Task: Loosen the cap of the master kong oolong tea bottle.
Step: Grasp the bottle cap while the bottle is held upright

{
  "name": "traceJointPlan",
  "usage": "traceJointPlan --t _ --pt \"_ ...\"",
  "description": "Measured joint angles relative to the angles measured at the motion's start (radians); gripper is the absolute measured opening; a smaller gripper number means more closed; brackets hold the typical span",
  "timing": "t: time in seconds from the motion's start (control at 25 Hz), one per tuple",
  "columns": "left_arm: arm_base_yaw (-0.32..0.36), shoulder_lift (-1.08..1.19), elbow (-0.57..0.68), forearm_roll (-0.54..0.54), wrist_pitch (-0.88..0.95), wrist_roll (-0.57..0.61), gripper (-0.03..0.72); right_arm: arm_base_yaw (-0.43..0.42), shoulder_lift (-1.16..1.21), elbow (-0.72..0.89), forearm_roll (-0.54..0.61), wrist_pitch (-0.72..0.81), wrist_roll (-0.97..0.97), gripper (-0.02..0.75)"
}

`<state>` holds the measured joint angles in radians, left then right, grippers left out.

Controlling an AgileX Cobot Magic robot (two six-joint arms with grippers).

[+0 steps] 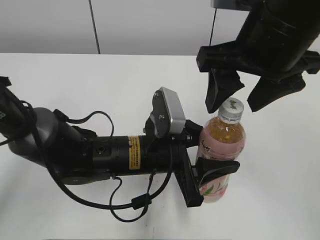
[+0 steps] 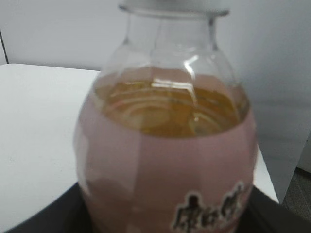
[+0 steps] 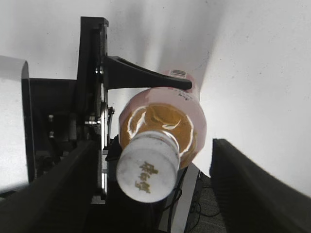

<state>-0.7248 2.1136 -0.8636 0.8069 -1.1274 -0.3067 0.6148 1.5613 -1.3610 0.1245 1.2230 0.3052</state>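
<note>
The master kong oolong tea bottle (image 1: 222,150) stands upright on the white table, amber tea above a pink label. It fills the left wrist view (image 2: 167,160) and shows from above in the right wrist view (image 3: 170,116). My left gripper (image 1: 212,172) is shut on the bottle's middle, one black finger on each side. The white cap (image 1: 232,109) sits on the neck, its dark logo showing in the right wrist view (image 3: 146,171). My right gripper (image 1: 239,97) is open and hangs just above the cap, its two fingers (image 3: 155,194) wide on either side, not touching it.
The left arm's black body and cables (image 1: 100,160) lie across the table (image 1: 75,80) at the left. A grey wall (image 1: 150,25) stands behind the table's far edge.
</note>
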Motion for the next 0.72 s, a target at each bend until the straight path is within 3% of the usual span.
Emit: traceJointPlan --t 0.2,0.4,0.56,0.72 --pt "0.000 0.000 0.000 0.000 0.000 0.000 0.400 0.000 0.001 0.000 0.003 0.000 0.000 0.477" --pt "0.000 0.000 0.000 0.000 0.000 0.000 0.400 0.000 0.001 0.000 0.006 0.000 -0.014 0.280" --pt "0.000 0.000 0.000 0.000 0.000 0.000 0.400 0.000 0.001 0.000 0.007 0.000 -0.091 0.278" --pt "0.000 0.000 0.000 0.000 0.000 0.000 0.400 0.000 0.001 0.000 0.011 0.000 -0.374 0.276"
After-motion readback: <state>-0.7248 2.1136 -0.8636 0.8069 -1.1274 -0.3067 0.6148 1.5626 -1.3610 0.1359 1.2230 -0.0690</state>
